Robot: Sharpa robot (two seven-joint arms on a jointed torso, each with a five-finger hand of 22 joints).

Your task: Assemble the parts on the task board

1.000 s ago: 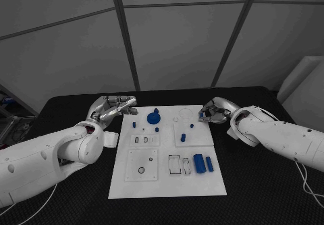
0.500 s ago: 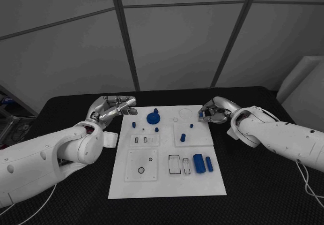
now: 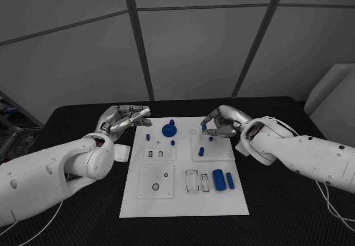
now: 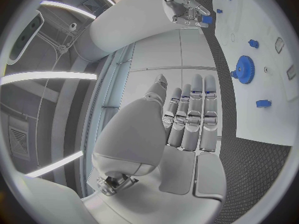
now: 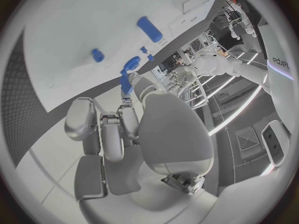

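Note:
The white task board [image 3: 185, 202] lies mid-table. On it a blue gear [image 3: 169, 130] sits at the far end, short blue pegs [image 3: 201, 151] stand near the middle, and two blue cylinders [image 3: 219, 179] lie at the near right. My right hand [image 3: 222, 122] hovers over the board's far right part and pinches a small blue part [image 5: 126, 83] in its fingertips; the left wrist view shows that hand [image 4: 184, 7] with the part [image 4: 207, 19]. My left hand [image 3: 125, 117] stays off the board's far left corner, its fingers [image 4: 190, 119] stretched out and holding nothing, with the gear [image 4: 243, 68] beyond them.
Clear inset plates [image 3: 157, 179] and rectangular slots [image 3: 196, 180] take up the board's near half. Black table [image 3: 74, 215] surrounds the board on all sides, and grey wall panels stand behind the table's far edge.
My right hand has moved left from the board's far right edge to over the board, carrying the small blue part. The left hand has stayed put.

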